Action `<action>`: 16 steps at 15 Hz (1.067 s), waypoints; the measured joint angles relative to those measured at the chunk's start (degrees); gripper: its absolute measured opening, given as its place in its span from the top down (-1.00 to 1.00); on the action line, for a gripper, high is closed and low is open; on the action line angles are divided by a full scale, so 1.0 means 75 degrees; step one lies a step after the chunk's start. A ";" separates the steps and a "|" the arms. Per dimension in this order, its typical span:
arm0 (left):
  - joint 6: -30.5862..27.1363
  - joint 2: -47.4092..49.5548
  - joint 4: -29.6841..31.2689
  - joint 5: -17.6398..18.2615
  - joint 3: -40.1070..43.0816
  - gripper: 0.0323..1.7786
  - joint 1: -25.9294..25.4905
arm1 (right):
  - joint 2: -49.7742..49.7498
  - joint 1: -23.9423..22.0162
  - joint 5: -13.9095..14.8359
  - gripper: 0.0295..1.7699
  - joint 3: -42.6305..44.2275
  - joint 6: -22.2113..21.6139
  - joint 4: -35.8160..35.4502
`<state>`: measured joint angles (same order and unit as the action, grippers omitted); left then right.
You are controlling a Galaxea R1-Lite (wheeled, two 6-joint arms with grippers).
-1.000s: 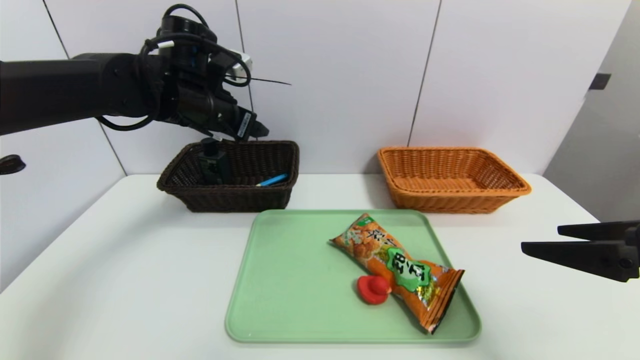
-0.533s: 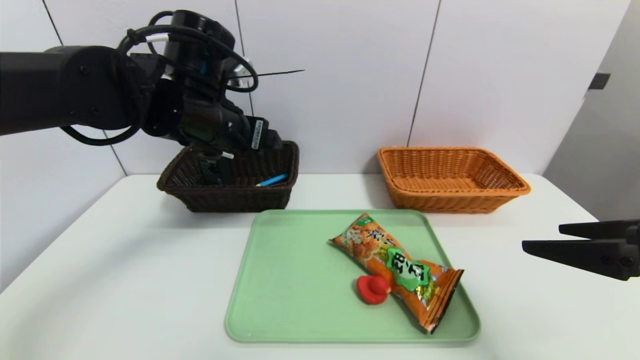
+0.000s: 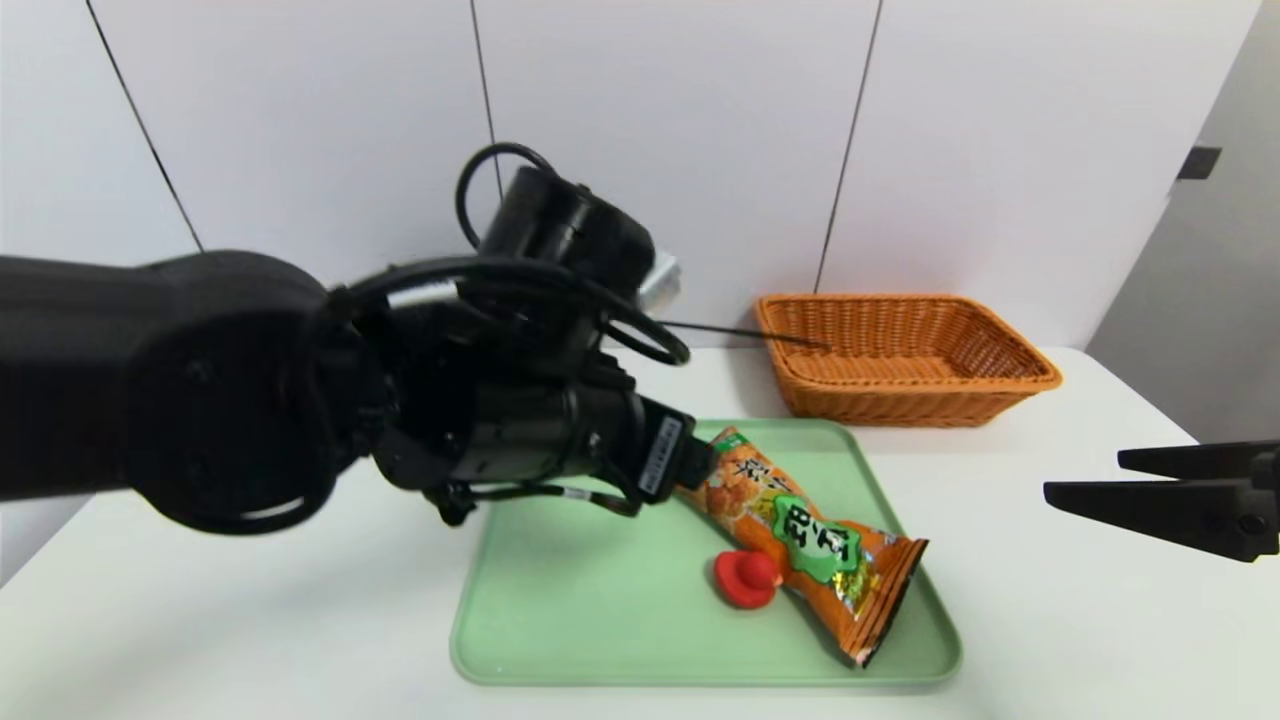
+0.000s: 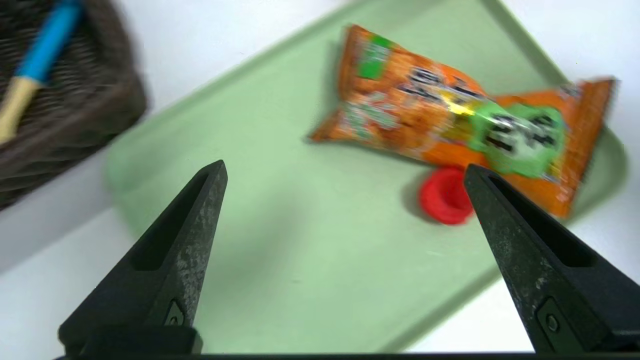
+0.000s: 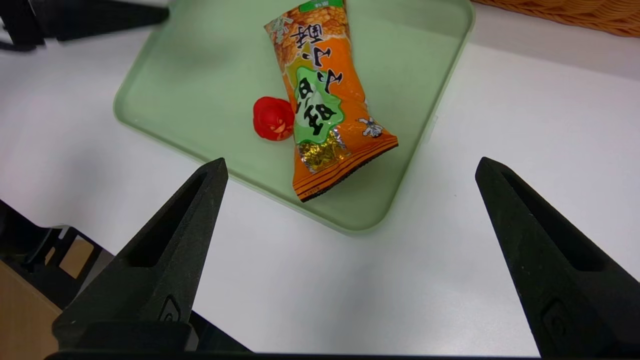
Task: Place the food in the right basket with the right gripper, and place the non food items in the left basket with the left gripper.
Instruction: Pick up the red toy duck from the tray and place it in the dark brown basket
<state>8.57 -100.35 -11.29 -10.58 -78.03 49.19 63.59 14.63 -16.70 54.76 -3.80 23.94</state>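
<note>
Tray sits at the centre of the table, and on it we see an orange snack bag lying aslant from 10 to 4 o'clock, with a small red toy touching its lower edge at about 7 o'clock of the bag. Our left tool hangs over the tray's 10 o'clock corner, empty, fingers spread wide. Our right tool idles at 3 o'clock beyond the tray, also wide and empty. The dark basket, off at the tray's 10 o'clock, holds a blue-handled pen; the orange basket at 1 o'clock looks empty.

We judge the red toy to be the non-food piece, so the left tool's step is to fetch it. To do that well, we should bring the tool down squarely over the toy, turn the wrist so one finger enters on the side away from the bag, and close only on the toy, since the bag's edge could be pinched along with it.
</note>
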 joint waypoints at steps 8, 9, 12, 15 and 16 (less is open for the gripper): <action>0.0886 -0.0795 0.0712 -0.0102 0.0705 -0.90 0.1468 | -0.0137 -0.0333 -0.0010 -0.93 -0.0050 -0.0050 0.0011; 0.1157 -0.0912 0.0709 -0.0198 0.0618 -0.90 0.1491 | -0.0151 -0.0349 -0.0010 -0.93 -0.0062 -0.0054 0.0015; 0.1484 -0.1269 0.0551 -0.0627 0.0288 -0.90 0.1530 | -0.0180 -0.0371 -0.0010 -0.93 -0.0096 -0.0055 0.0015; 0.1499 -0.1526 -0.0141 -0.0798 -0.0202 -0.90 0.1530 | -0.0202 -0.0371 -0.0015 -0.93 -0.0109 -0.0054 0.0011; 0.1502 -0.1596 -0.0436 -0.0816 -0.0419 -0.90 0.1530 | -0.0213 -0.0371 -0.0021 -0.93 -0.0120 -0.0054 0.0015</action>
<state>19.83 -112.32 -14.56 -16.70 -81.18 60.66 61.99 11.85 -16.86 53.86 -4.21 24.05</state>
